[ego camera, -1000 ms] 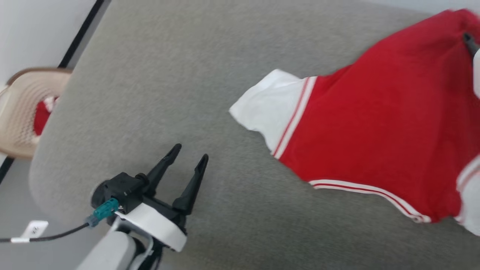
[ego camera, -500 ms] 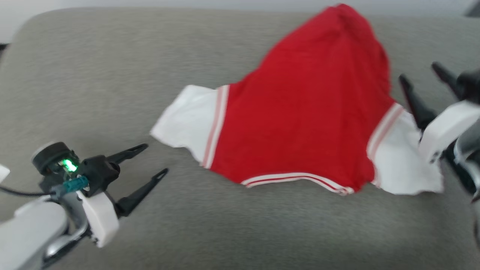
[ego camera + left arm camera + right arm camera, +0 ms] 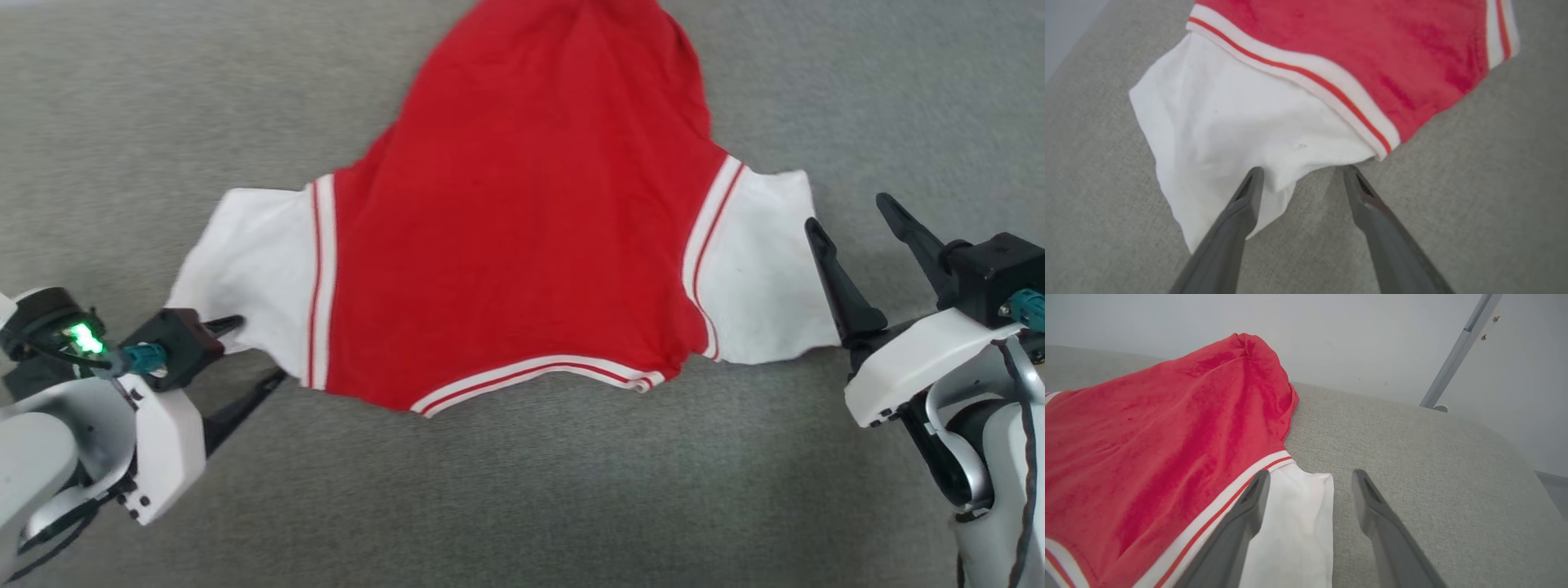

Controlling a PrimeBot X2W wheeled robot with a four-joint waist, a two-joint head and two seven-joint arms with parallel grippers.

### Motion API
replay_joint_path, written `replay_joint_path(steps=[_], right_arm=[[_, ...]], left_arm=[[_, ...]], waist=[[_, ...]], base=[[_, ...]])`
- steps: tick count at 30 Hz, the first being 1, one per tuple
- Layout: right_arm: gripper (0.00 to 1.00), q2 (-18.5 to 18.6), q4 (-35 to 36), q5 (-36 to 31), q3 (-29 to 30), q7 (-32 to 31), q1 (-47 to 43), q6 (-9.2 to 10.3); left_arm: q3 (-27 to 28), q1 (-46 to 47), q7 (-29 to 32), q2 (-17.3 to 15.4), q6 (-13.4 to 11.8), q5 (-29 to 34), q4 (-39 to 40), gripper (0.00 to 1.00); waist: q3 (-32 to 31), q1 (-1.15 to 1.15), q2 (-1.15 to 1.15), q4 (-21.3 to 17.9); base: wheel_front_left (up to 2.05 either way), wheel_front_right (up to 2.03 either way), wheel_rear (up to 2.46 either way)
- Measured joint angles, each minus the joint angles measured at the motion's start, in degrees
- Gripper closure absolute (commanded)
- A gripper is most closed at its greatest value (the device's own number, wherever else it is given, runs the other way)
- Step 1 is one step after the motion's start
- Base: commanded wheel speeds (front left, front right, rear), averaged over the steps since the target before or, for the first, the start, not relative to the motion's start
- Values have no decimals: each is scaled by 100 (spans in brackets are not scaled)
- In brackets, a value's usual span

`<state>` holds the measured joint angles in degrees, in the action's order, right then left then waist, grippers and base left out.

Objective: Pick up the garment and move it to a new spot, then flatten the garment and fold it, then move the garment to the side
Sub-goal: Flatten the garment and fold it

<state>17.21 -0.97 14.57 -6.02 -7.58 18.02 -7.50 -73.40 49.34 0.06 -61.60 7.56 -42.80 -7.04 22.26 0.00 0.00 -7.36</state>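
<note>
The garment (image 3: 522, 237) is a red T-shirt lying spread on the grey cushioned surface (image 3: 522, 490), white sleeves out to both sides and the striped collar toward me. My left gripper (image 3: 257, 351) is open at the lower edge of the left white sleeve (image 3: 245, 261). In the left wrist view a fold of that sleeve (image 3: 1241, 122) lies between the open left gripper's (image 3: 1302, 170) fingers. My right gripper (image 3: 847, 212) is open beside the right sleeve (image 3: 759, 269). In the right wrist view the sleeve's outer edge (image 3: 1306, 522) reaches between the right gripper's (image 3: 1310, 473) fingers. The garment (image 3: 1167, 428) bunches up at its far end.
The grey surface (image 3: 1433, 465) runs wide around the shirt and rounds off at its far right corner. Behind it is a pale wall (image 3: 1331, 330) with a slanted metal strip (image 3: 1457, 351).
The head camera has swung, bringing the shirt to the middle of the view. My left gripper has closed in on the left sleeve, and my right gripper now stands open beside the right sleeve.
</note>
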Motion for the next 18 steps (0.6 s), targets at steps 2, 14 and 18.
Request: replay_joint_path(steps=[2,14,18], right_arm=[[0,-64,82,-11,10,-34,-25,0],[0,237,349,263,-508,-965,-255,0],[0,781,634,646,-859,-1883,-354,0]], left_arm=[[2,-19,0,-1,0,2,-115,0],[66,48,-33,288,0,-96,-559,100],[63,63,-32,398,-1,-103,-522,100]], waist=[[66,0,0,-81],[198,0,0,-80],[231,0,0,14]], base=[[0,0,0],[0,0,0],[0,0,0]])
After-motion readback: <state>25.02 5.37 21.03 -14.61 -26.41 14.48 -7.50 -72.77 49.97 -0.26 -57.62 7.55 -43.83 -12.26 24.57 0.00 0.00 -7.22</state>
